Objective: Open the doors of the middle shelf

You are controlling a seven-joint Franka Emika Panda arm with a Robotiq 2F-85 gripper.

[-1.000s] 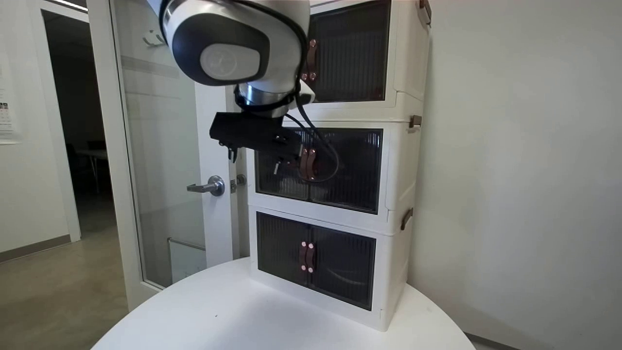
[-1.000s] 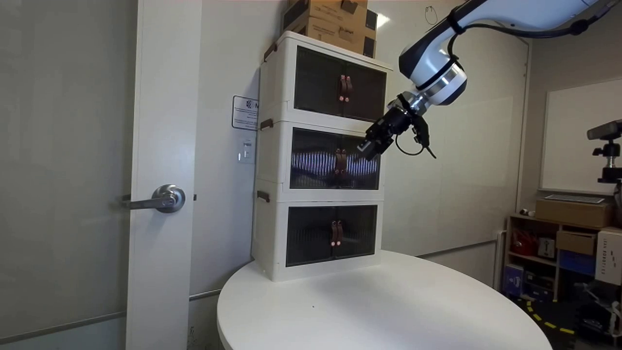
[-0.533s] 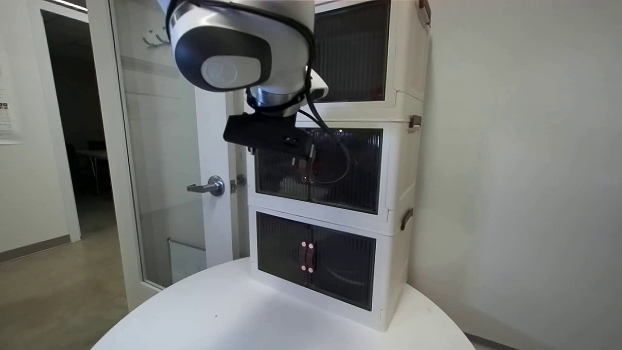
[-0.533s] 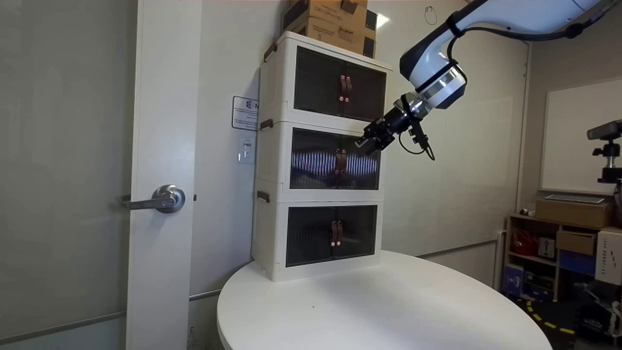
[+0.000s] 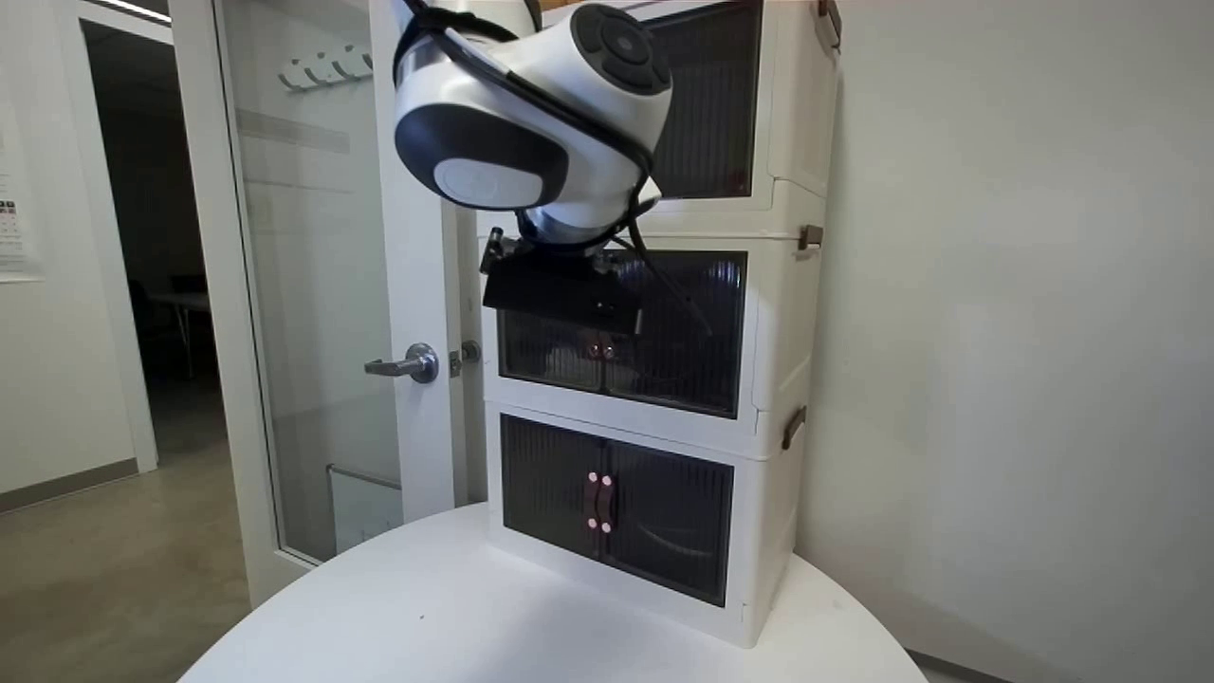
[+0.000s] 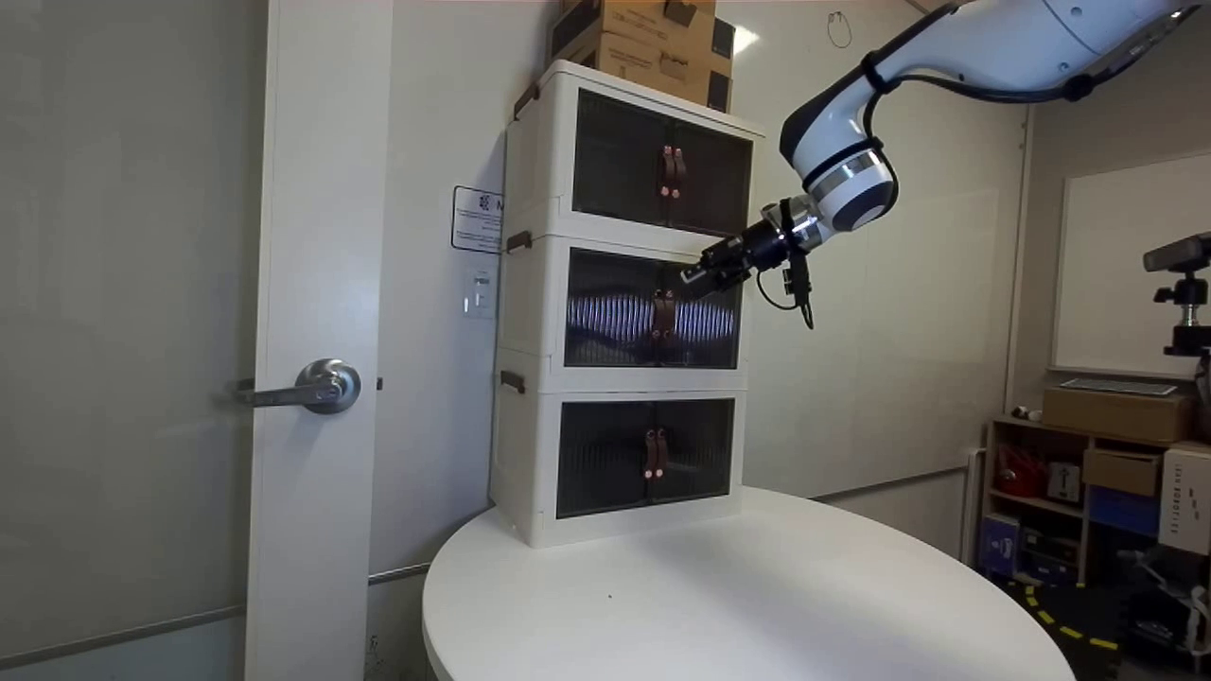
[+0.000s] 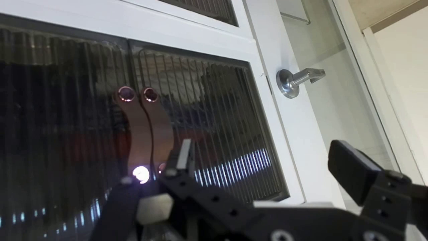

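Observation:
The middle shelf is a white unit with two dark ribbed doors, both shut; its left door [image 6: 605, 307] and right door [image 6: 710, 331] show in an exterior view. Two brown strap handles [image 6: 663, 315] sit side by side at the doors' meeting edge. My gripper [image 6: 693, 278] is in front of the right door, close to the handles. In the wrist view the gripper [image 7: 264, 160] is open with nothing between its fingers. One finger [image 7: 184, 154] overlaps the lower end of a strap handle [image 7: 160, 124]; I cannot tell whether they touch. In an exterior view the wrist camera [image 5: 560, 289] hides most of the gripper.
The upper unit [image 6: 620, 156] and the lower unit [image 6: 605, 463] have similar shut doors. Cardboard boxes [image 6: 653, 52] stand on top. The stack stands on a round white table [image 6: 757, 596]. A room door with a lever handle [image 5: 408, 364] is beside the stack.
My gripper has moved closer to the middle doors and their handles, and its wrist has tilted to a more level pose. The doors have not moved.

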